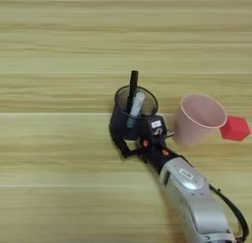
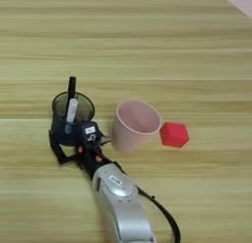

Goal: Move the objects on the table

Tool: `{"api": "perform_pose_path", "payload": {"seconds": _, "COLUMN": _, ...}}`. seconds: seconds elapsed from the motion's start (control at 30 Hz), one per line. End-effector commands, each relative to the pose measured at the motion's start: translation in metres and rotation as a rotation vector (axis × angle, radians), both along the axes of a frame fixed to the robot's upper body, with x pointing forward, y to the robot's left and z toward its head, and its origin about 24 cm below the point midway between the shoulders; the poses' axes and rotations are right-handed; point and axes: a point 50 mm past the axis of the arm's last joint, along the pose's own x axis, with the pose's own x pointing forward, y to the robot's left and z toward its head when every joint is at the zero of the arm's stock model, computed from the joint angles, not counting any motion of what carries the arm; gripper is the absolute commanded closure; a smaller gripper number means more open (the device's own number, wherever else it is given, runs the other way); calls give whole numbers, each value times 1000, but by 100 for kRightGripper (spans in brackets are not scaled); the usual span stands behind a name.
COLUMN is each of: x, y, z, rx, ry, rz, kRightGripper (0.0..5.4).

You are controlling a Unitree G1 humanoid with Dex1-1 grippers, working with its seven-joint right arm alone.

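Yellowish wood grain with long horizontal streaks fills the left eye view; in the right eye view the table's edge cuts the top right corner. Near its middle stands a dark see-through pen cup (image 1: 129,120), upright, with a black marker (image 1: 133,84) sticking well above its rim and a white marker (image 1: 136,106) leaning inside beside it.

Just right of the pen cup, with a narrow gap between them, is a pale pink cup (image 1: 199,120), upright, its open mouth facing up. Right of the pink cup, close to or touching its rim, lies a small red block (image 1: 235,128).

From the lower right of the pen cup a silver forearm (image 1: 197,202) reaches up to it, with a black cable (image 1: 231,210) looping along its right side. The right gripper (image 1: 124,138) sits at the pen cup's near side: one black finger (image 1: 118,141) curves round the cup's left and lower wall, while the other side of the claw is pressed at the cup's right, by a small black box with a white label. The claw looks closed around the pen cup.
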Motion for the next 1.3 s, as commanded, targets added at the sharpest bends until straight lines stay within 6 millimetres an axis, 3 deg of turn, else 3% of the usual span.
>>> {"api": "perform_pose_path", "payload": {"seconds": 0.03, "x": 14, "y": 0, "z": 20, "rx": 0, "ry": -113, "rz": -7, "kRightGripper": 6}}
{"api": "perform_pose_path", "payload": {"seconds": 0.1, "x": 15, "y": -1, "z": 19, "rx": 5, "ry": -114, "rz": -15, "kRightGripper": 6}}
{"api": "perform_pose_path", "payload": {"seconds": 0.27, "x": 16, "y": -2, "z": 18, "rx": 10, "ry": -115, "rz": -22, "kRightGripper": 62}}
{"api": "perform_pose_path", "payload": {"seconds": 0.57, "x": 15, "y": -3, "z": 16, "rx": 13, "ry": -114, "rz": -29, "kRightGripper": 66}}
{"api": "perform_pose_path", "payload": {"seconds": 1.07, "x": -28, "y": 24, "z": 10, "rx": 28, "ry": -76, "rz": 102, "kRightGripper": 66}}
{"api": "perform_pose_path", "payload": {"seconds": 1.3, "x": -28, "y": 30, "z": 5, "rx": 38, "ry": -56, "rz": 125, "kRightGripper": 66}}
